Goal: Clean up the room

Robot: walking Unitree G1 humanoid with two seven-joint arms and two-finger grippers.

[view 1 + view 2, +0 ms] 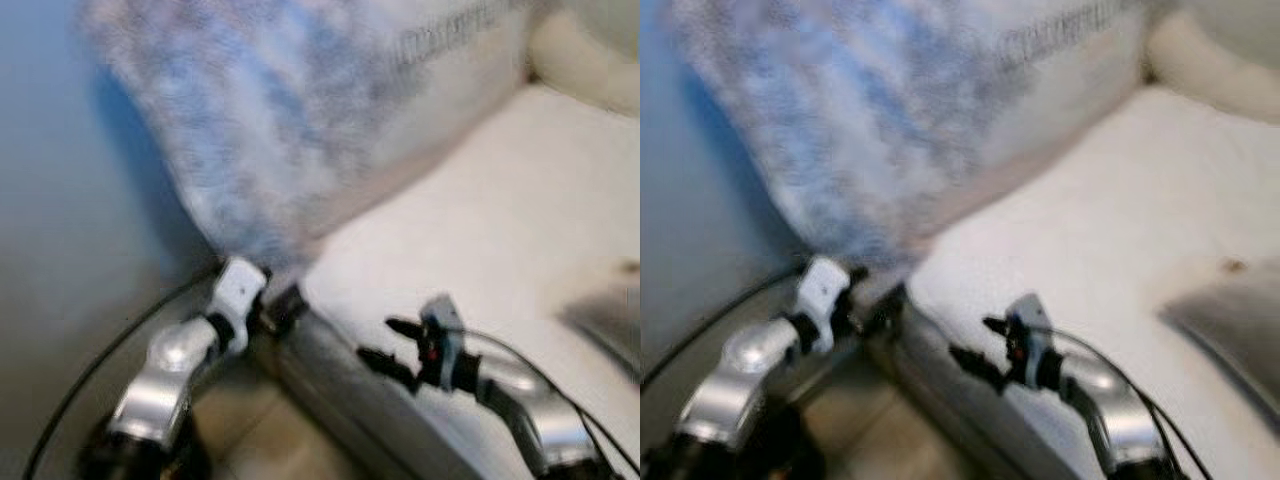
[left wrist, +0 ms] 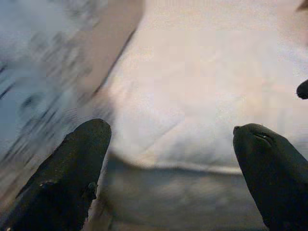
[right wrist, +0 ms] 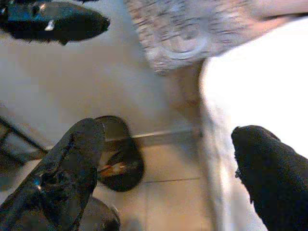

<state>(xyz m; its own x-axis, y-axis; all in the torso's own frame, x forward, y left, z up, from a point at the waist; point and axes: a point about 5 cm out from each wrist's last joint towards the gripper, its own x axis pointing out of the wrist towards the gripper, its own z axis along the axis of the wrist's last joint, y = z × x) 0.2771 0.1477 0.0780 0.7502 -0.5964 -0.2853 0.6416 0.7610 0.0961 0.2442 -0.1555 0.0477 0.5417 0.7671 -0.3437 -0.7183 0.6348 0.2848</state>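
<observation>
A blue-and-white patterned cover stands upright along the bed's left end, blurred. The bed's white sheet [image 1: 500, 230] spreads to the right of it. My left gripper [image 1: 285, 306] is at the bed's corner, just below the cover's lower edge. In the left wrist view it [image 2: 171, 132] is open, with the white sheet and bed edge between its fingers. My right gripper [image 1: 390, 345] hovers over the bed's side edge, open and holding nothing. In the right wrist view it [image 3: 168, 131] looks down past the bed's edge at the floor.
A dark slipper [image 3: 120, 163] lies on the tan tiled floor [image 3: 173, 197] by the wall's baseboard, beside the bed. A grey object [image 1: 610, 325] rests on the sheet at the right. A cream pillow [image 1: 590, 50] sits at the far right corner.
</observation>
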